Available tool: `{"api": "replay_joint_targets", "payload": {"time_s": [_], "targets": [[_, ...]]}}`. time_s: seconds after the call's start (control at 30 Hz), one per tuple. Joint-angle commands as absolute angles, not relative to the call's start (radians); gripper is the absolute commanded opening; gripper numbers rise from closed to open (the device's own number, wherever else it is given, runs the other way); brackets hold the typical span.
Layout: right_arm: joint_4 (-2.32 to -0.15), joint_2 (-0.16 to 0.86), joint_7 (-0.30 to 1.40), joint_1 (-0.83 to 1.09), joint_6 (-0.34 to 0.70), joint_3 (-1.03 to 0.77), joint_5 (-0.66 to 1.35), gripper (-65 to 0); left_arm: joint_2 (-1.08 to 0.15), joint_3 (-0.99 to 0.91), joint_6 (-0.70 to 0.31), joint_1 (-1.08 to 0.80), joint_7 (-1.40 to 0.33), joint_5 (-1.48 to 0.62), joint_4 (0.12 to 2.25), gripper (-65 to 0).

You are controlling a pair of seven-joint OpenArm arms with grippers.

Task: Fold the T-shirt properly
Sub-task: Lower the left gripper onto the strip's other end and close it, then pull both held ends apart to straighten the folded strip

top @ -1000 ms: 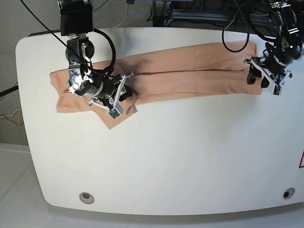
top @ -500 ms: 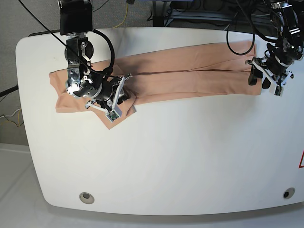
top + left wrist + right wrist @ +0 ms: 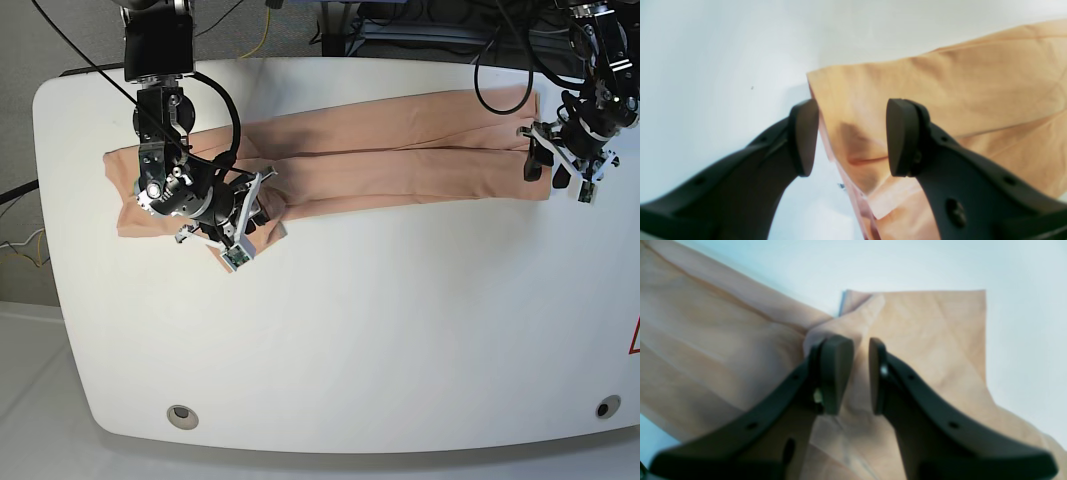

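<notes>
The peach T-shirt (image 3: 400, 160) lies folded into a long band across the back of the white table (image 3: 350, 330). At its left end, my right gripper (image 3: 245, 215) hovers over the sleeve area. In the right wrist view its jaws (image 3: 858, 350) stand close together, with the T-shirt cloth (image 3: 723, 340) lying below them. At the band's right end my left gripper (image 3: 560, 165) hangs over the hem. The left wrist view shows it open (image 3: 850, 133), astride the T-shirt's edge (image 3: 957, 83), one finger over bare table and the other over cloth.
Cables and dark equipment run behind the table's back edge. Round fittings sit near the front corners (image 3: 181, 415) (image 3: 608, 407). A red marking (image 3: 634, 340) shows at the right edge. Bare white tabletop fills the front half.
My right gripper has shifted slightly left and toward the front, and the sleeve flap under it stayed where it was. My left gripper has edged a little toward the front at the hem.
</notes>
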State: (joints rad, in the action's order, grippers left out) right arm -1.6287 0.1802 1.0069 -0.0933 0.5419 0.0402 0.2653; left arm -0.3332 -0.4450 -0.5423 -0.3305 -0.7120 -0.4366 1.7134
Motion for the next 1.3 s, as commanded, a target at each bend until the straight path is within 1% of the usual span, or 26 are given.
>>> {"api": "replay_joint_targets", "payload": {"time_s": [0.0, 0.23, 0.4, 0.63, 0.73, 0.8, 0.87, 0.93, 0.97, 1.07, 1.27], "targets": [[-1.647, 0.186, 0.99, -0.114, 0.539, 0.036, 0.272, -51.4, -0.349, -0.449, -0.542, -0.321, -0.69, -0.452, 1.77, -34.9], [-1.647, 0.186, 0.992, -0.127, 0.538, 0.035, 0.272, -51.4, -0.344, -0.444, -0.541, -0.302, -0.771, -0.455, 1.796, -34.9], [-1.647, 0.186, 0.992, -0.128, 0.538, 0.018, 0.272, -51.4, -0.302, -0.446, -0.539, -0.271, -0.854, -0.45, 1.793, -34.9], [-1.647, 0.186, 0.992, -0.128, 0.538, -0.048, 0.272, -51.4, -0.257, -0.446, -0.539, -0.298, -0.878, -0.449, 1.79, -35.8], [-1.647, 0.186, 0.992, -0.128, 0.538, -0.064, 0.272, -51.4, -0.246, -0.427, -0.539, -0.32, -0.878, -0.449, 1.791, -41.1], [-1.647, 0.188, 0.992, -0.13, 0.538, -0.071, 0.272, -51.4, -0.246, -0.41, -0.539, -0.323, -0.878, -0.449, 1.791, -47.9], [-1.647, 0.203, 0.992, -0.137, 0.538, -0.071, 0.272, -51.4, -0.243, -0.4, -0.538, -0.325, -0.878, -0.449, 1.79, -56.8], [-1.647, 0.216, 0.993, -0.145, 0.538, -0.071, 0.274, -51.4, -0.239, -0.397, -0.538, -0.337, -0.878, -0.449, 1.79, -64.2], [-1.647, 0.217, 0.995, -0.147, 0.538, -0.071, 0.274, -51.4, -0.239, -0.397, -0.538, -0.344, -0.878, -0.449, 1.79, -65.0], [-1.647, 0.219, 1.009, -0.154, 0.538, -0.071, 0.272, -51.4, -0.234, -0.397, -0.538, -0.352, -0.878, -0.449, 1.79, -62.8], [-1.647, 0.223, 1.015, -0.174, 0.538, -0.071, 0.271, -51.4, -0.232, -0.397, -0.538, -0.36, -0.878, -0.449, 1.764, -62.8]]}}
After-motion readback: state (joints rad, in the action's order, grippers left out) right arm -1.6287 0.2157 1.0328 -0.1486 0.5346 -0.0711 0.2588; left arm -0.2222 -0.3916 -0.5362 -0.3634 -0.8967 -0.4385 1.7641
